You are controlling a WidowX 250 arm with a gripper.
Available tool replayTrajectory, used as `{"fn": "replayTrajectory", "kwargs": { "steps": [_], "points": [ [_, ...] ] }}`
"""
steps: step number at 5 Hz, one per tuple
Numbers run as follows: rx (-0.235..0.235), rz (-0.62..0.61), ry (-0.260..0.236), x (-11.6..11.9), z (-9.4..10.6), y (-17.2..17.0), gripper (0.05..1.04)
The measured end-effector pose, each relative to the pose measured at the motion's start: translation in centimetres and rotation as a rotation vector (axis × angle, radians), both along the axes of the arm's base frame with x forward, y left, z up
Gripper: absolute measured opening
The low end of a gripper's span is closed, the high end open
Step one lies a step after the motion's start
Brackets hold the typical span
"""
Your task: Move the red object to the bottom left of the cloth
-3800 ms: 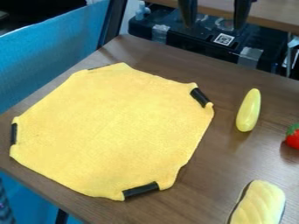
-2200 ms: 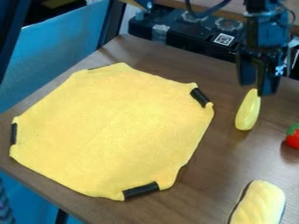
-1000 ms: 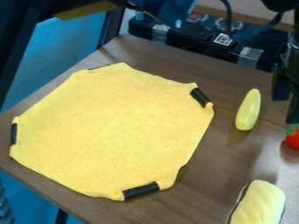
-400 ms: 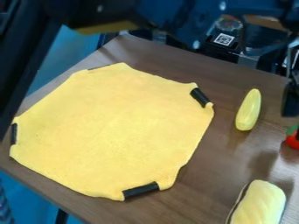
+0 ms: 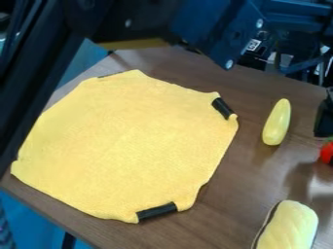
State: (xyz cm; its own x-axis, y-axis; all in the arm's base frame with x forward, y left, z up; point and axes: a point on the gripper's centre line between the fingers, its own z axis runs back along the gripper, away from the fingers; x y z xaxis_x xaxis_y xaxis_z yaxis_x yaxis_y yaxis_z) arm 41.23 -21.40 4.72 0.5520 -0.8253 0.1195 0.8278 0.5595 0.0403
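My gripper (image 5: 325, 116) is at the right edge, partly cut off by it, just above the red object (image 5: 327, 152). That object is round with a bit of green on top, and it too is cut off by the edge. Whether the gripper touches it I cannot tell. The yellow cloth (image 5: 130, 146) lies flat over the left and middle of the table, with black strips at its corners. Its left margin is partly hidden behind the arm.
A pale yellow oblong object (image 5: 277, 122) lies between cloth and gripper. A ridged, cream-yellow piece (image 5: 289, 227) rests at the lower right. The arm spans the top and upper left, and the brown table (image 5: 228, 204) ends at the lower left.
The gripper came in from the top, moved right and down, and is now beside the red object at the right edge. The arm has spread across the top and upper left.
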Motion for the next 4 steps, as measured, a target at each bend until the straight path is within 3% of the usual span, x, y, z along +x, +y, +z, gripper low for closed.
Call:
{"fn": "replayTrajectory", "kwargs": {
  "steps": [3, 4],
  "points": [
    [0.005, 0.070, 0.010, 1.6, -1.6, -0.8, 0.955],
    [0.003, 0.102, -0.003, 1.9, -1.7, -0.7, 0.817]
  ]
}}
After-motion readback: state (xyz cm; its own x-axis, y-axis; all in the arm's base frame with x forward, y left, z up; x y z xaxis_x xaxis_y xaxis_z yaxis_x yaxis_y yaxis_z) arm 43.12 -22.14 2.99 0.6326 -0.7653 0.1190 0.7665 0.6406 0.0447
